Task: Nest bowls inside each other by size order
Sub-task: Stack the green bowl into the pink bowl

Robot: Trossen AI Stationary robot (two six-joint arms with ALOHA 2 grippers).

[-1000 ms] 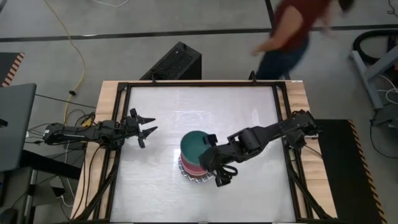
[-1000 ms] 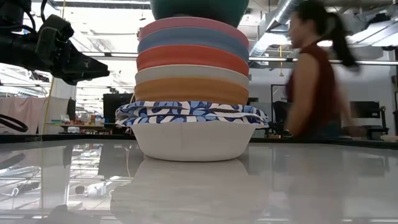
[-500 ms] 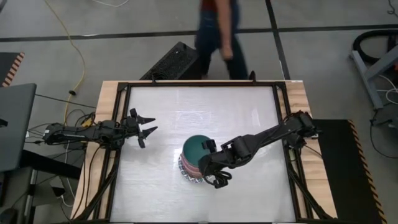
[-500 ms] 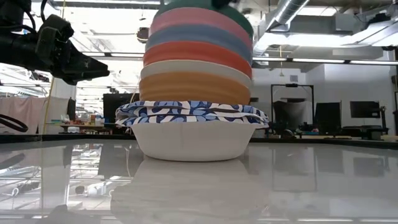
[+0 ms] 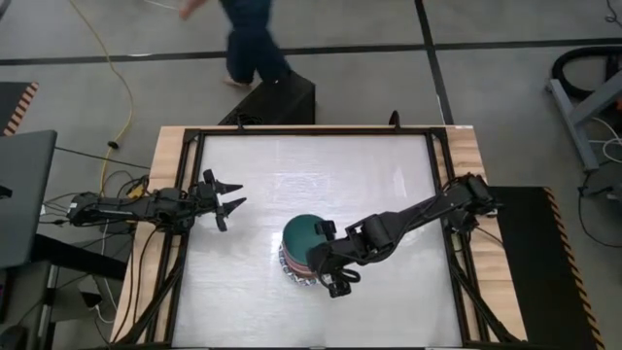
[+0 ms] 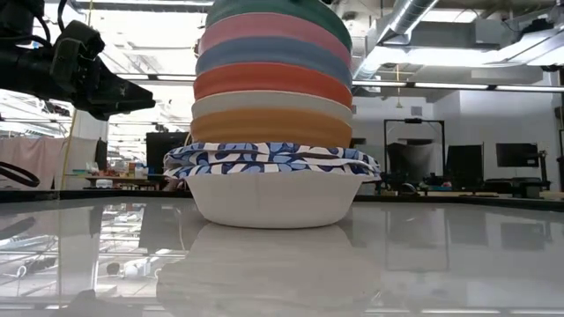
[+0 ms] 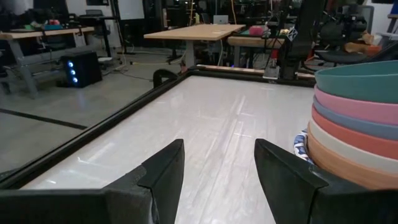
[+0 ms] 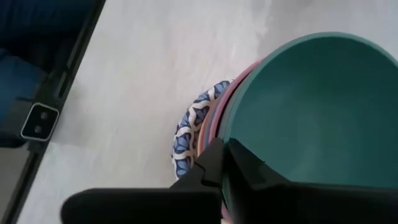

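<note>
The bowls stand in one stack [image 5: 301, 251] at the table's middle, a little toward the near edge. From the bottom in the low view: blue-and-white patterned bowls [image 6: 269, 160] over a white base [image 6: 269, 201], then orange, cream, red, slate-blue, pink [image 6: 269, 33] and dark green [image 6: 269, 7]. My right gripper [image 5: 321, 255] is at the stack's near side, shut on the dark green bowl [image 8: 311, 106]. My left gripper [image 5: 233, 202] hovers open and empty at the table's left edge, also seen in its wrist view [image 7: 217, 152]. My right gripper holds the dark green bowl by its rim [image 8: 226, 127] on the side toward the table's near edge, one finger [image 8: 261, 171] inside the bowl and one outside. The fingers slant down from the right. The bowl sits level in the pink bowl on top of the stack.
A black frame rail [image 5: 180, 243] runs around the white tabletop [image 5: 389, 175], which has free room on all sides of the stack. A black box [image 5: 277, 97] stands beyond the far edge, and a person [image 5: 251, 39] walks past behind it.
My right gripper has gone down and a little toward the table's left with the dark green bowl, from clear above the stack into the pink bowl. The upper bowls leaned toward one side midway and now stand straight. The person has walked along the far side.
</note>
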